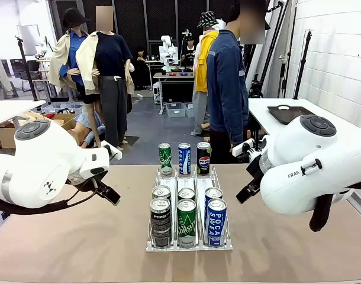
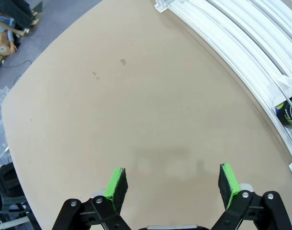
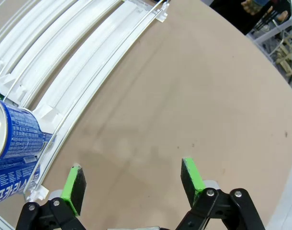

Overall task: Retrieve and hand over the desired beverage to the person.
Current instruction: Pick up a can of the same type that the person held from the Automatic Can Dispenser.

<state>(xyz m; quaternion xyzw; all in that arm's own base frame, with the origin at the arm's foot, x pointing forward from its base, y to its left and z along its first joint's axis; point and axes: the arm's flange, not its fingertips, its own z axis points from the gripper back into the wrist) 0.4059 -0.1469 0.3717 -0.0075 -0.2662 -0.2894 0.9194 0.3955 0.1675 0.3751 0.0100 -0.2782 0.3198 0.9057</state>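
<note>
Cans [image 1: 186,223] sit in a white rack [image 1: 189,245] at the middle of the table [image 1: 80,248]. Six are bunched at the near end, with a black, a green and a blue one in front. Three more stand at the far end: green, blue-and-white and black. The person [image 1: 226,89] stands just beyond the far edge, side-on. The left gripper [image 1: 108,193] hangs left of the rack and the right gripper [image 1: 248,192] right of it, both clear of the cans. From this angle I cannot tell how the jaws stand.

Over to the left wrist view: the jaws are spread wide, green pads [image 2: 117,184] far apart, nothing between them, only bare tabletop below. The rack's white rails cross the upper right, and a dark can peeks in at the right edge.

Right wrist view now: jaws again wide apart and holding nothing, pads [image 3: 191,175] over plain table. The rack runs along the upper left with blue cans standing close by the left-hand pad, not touching.
</note>
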